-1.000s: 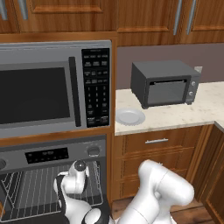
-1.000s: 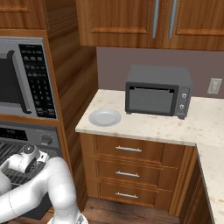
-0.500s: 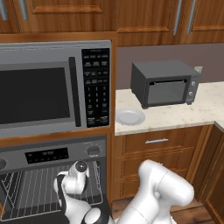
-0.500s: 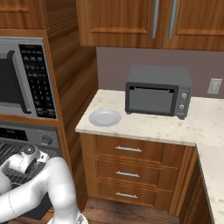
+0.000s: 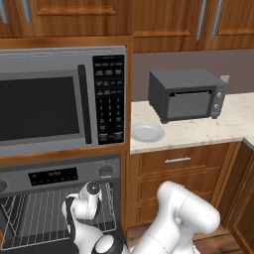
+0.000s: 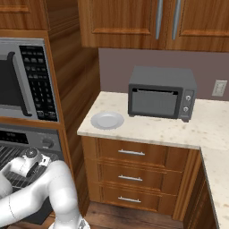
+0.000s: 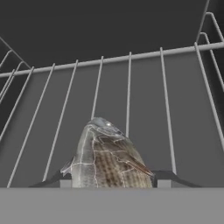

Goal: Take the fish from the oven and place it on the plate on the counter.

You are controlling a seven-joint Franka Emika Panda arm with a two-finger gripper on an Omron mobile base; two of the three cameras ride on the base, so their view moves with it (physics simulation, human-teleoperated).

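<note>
Wire rack [image 7: 131, 78] carries the fish [image 7: 107, 157], which sits between the part-spread gripper [image 7: 109, 180] tips; contact unclear.

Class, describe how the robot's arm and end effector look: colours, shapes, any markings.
The arm is glossy white with rounded, bulbous segments and dark joints. A round grey cap tops its wrist. The end effector has two small dark fingertips. No cables or markings are visible.

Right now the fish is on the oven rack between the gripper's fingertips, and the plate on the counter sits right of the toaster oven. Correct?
Not quite. The plate sits left of the toaster oven, at the counter end nearest the microwave, as the right base view shows. The rest holds: in the hand view the fish lies on the oven rack between the gripper's fingertips.
</note>
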